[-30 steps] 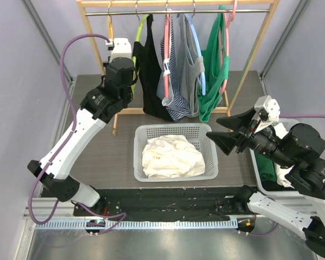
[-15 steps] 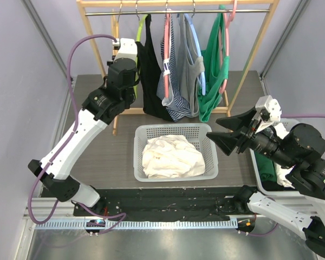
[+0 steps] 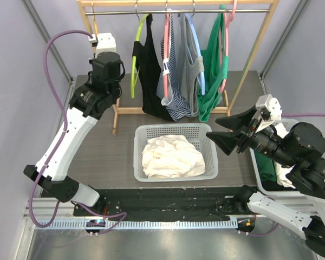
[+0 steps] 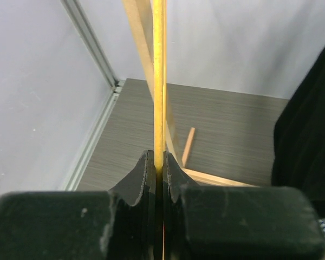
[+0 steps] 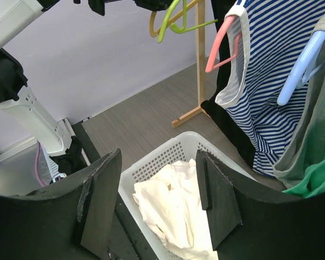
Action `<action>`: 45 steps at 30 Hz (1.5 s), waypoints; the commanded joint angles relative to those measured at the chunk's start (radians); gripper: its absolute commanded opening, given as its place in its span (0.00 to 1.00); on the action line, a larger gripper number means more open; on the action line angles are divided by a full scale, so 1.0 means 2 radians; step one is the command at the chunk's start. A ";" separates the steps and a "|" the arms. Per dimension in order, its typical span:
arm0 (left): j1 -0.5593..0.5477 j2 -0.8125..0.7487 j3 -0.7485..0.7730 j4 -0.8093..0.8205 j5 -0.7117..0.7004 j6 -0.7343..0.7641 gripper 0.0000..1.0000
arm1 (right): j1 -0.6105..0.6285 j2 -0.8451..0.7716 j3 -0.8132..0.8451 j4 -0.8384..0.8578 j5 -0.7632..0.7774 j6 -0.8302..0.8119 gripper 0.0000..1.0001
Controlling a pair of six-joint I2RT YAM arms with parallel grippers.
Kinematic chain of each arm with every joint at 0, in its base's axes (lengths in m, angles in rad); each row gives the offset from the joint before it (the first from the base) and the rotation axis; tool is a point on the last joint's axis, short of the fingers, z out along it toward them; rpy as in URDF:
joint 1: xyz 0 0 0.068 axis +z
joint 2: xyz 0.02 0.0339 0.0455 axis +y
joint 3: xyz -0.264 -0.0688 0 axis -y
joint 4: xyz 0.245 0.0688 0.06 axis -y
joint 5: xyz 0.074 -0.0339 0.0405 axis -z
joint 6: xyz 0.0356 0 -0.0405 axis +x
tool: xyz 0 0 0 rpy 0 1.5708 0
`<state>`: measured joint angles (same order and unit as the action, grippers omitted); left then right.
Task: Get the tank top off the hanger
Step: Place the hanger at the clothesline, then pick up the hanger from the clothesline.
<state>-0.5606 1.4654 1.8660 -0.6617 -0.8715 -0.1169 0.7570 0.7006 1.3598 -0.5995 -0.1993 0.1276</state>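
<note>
Left pincer: my jaws are pressed together on a thin yellow bar, with no gap either side of it. The arm is raised at the left end of the rack.
Yellow hanger: this is the bar I grip, seen edge-on and running straight up from my fingers. I cannot tell whether its hook sits on the rail.
Wooden rack: it stands at the back of the table, its left post just behind the yellow hanger.
Lime-green hanger: it hangs on the rail to the right of my left pincer, clear of it.
Black tank top: it is on the lime-green hanger, first garment from the left, draping down behind the basket.
Pink hanger: it is next along the rail and carries a striped tank top, touching the black one.
Blue hanger: it holds a grey tank top.
Green tank top: it is the last garment on the right, on a second pink hanger.
White basket: it sits on the table below the garments, with a crumpled white cloth inside.
Right pincer: my jaws are spread wide with nothing between them, level with the basket's right rim and pointing left over it.
</note>
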 commanded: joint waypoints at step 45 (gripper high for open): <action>-0.011 0.055 0.273 -0.053 0.331 0.095 1.00 | -0.001 -0.001 -0.075 0.079 0.034 0.054 0.66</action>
<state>-0.5701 1.5494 2.3829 -0.7509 -0.2089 0.0536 0.7570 0.7132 1.2350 -0.5190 -0.1421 0.1993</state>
